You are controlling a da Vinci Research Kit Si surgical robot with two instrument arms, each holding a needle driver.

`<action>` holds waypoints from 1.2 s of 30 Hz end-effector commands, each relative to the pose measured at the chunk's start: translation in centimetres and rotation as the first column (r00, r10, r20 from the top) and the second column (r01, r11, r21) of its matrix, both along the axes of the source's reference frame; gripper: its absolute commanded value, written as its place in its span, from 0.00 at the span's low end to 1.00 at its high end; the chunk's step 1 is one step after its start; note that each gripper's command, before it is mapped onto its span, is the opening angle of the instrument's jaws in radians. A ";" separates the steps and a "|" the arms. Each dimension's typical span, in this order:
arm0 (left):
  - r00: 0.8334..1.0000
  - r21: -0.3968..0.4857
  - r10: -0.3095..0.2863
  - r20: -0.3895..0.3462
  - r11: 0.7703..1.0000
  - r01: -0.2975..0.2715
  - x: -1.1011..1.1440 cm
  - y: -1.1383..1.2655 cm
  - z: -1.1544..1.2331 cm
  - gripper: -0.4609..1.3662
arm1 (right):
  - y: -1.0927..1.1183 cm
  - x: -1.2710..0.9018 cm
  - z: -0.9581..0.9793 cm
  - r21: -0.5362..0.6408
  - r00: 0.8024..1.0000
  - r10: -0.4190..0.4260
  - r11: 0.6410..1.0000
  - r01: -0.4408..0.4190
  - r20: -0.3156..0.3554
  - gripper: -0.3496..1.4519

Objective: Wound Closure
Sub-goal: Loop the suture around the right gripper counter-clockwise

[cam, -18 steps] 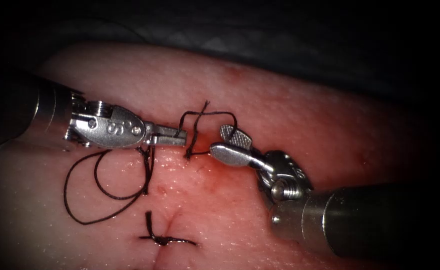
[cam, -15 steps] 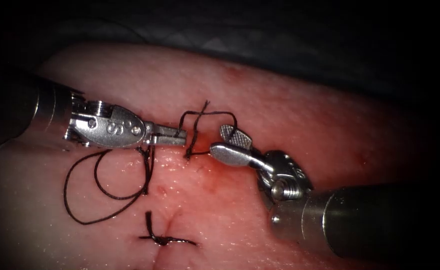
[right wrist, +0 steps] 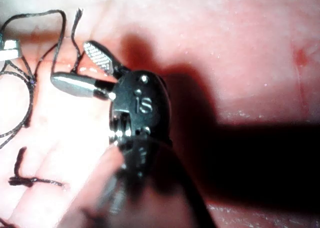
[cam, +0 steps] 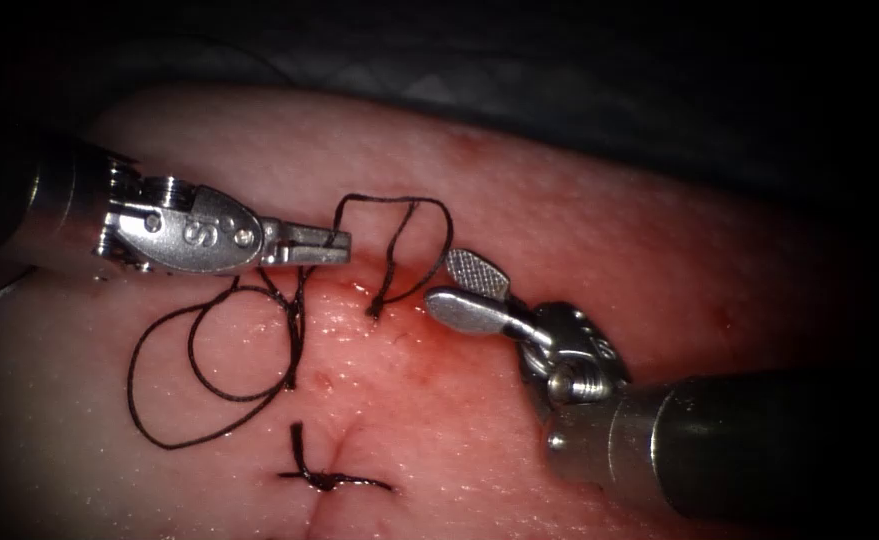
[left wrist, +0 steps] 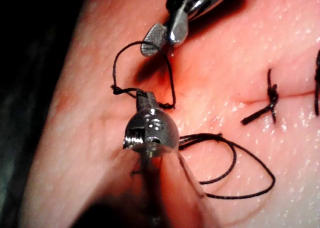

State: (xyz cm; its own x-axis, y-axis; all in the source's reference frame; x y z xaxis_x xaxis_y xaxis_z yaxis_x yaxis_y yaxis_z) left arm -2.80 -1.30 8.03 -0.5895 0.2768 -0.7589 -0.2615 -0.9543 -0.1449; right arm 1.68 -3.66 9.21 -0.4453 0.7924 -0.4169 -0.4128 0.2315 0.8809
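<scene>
My left tool [cam: 339, 243] lies over the tissue [cam: 579, 230], left of the cut, with its jaws shut on the black thread [cam: 391, 198]. From there the thread arches rightward and drops into the tissue at a red-stained stitch site [cam: 374, 310]; a short frayed tail hangs inside the arch. My right tool [cam: 447, 282] comes in from the right with its jaws open and nothing between them, their tips just beside the arch. The left wrist view has the left tool [left wrist: 145, 100] gripping the thread [left wrist: 116, 70]. The right wrist view has the open right tool [right wrist: 80, 70].
Slack thread [cam: 174, 395] lies in loops on the tissue left of the cut. A finished knotted stitch [cam: 324, 480] with short cut ends crosses the cut nearer the front. Red fluid [cam: 414, 350] wets the tissue below the right tool's tips. Dark cloth lies behind the tissue.
The left tool has moved left and a little up with the thread in its jaws, widening the arch. The right tool has shifted slightly right and down, its jaws a bit wider.
</scene>
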 end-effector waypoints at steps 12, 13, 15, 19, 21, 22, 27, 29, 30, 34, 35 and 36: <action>1.000 -0.019 0.007 0.013 1.000 -0.007 0.04 0.03 -0.26 0.06 | 0.18 -0.22 0.13 -0.116 0.996 -0.049 0.992 0.058 0.075 0.00; 1.000 -0.021 0.009 0.018 1.000 -0.008 0.04 0.04 -0.30 0.06 | 0.21 -0.22 0.14 -0.138 0.994 -0.054 0.988 0.067 0.093 0.00; 0.999 -0.027 0.016 0.029 1.000 -0.015 0.03 0.05 -0.35 0.06 | 0.26 -0.22 0.17 -0.149 0.993 -0.081 0.984 0.093 0.085 0.00; 0.999 -0.027 0.018 0.031 0.999 -0.017 0.03 0.09 -0.41 0.06 | 0.32 -0.20 0.21 -0.203 0.982 -0.178 0.961 0.187 0.063 0.00; 0.999 -0.031 0.021 0.030 0.999 -0.021 0.04 0.10 -0.41 0.06 | 0.34 -0.18 0.22 -0.214 0.978 -0.201 0.954 0.209 0.055 0.00; 0.999 -0.029 0.023 0.032 0.999 -0.022 0.03 0.11 -0.41 0.06 | 0.36 -0.15 0.24 -0.228 0.974 -0.222 0.947 0.227 0.046 0.00; 0.998 -0.018 0.032 0.045 0.999 -0.031 -0.01 0.19 -0.39 0.06 | 0.43 0.01 0.34 -0.271 0.954 -0.299 0.918 0.290 0.008 0.00; 0.997 -0.016 0.045 0.056 0.999 -0.044 -0.03 0.20 -0.38 0.06 | 0.45 0.07 0.36 -0.284 0.948 -0.317 0.911 0.300 -0.015 0.00; 0.996 -0.006 0.051 0.069 0.999 -0.051 -0.05 0.21 -0.37 0.06 | 0.46 0.10 0.37 -0.288 0.948 -0.317 0.910 0.298 -0.023 0.00; 0.994 0.012 0.060 0.091 0.998 -0.062 -0.08 0.22 -0.33 0.06 | 0.50 0.25 0.38 -0.324 0.942 -0.334 0.895 0.306 -0.035 0.00; 0.994 0.016 0.057 0.092 0.998 -0.058 -0.08 0.22 -0.33 0.06 | 0.50 0.27 0.38 -0.324 0.941 -0.336 0.895 0.307 -0.037 0.00; 0.994 0.021 0.054 0.093 0.998 -0.056 -0.07 0.22 -0.32 0.06 | 0.50 0.31 0.38 -0.331 0.941 -0.337 0.893 0.306 -0.038 0.00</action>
